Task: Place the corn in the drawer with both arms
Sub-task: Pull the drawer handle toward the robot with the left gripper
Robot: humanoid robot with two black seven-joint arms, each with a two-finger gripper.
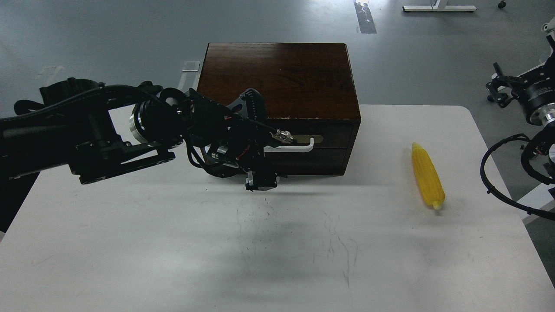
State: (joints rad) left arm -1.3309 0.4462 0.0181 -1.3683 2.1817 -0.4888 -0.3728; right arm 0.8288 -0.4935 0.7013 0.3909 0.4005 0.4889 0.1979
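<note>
The corn (427,176), a bright yellow cob, lies on the white table (303,251) to the right of the cabinet, pointed end away from me. The dark brown cabinet (277,78) stands at the back middle. Its drawer (329,141) is shut, and the right part of its white bar handle (299,148) shows. My left gripper (264,147) is in front of the handle's left end and hides it; its fingers are too dark and cluttered to tell apart. My right gripper (498,86) is small at the far right, off the table and well away from the corn.
The table's right edge runs close to the corn. Black cable loops (498,173) of my right arm hang beside that edge. The table front bears pen scribbles (334,242). White furniture legs (438,8) stand on the grey floor behind.
</note>
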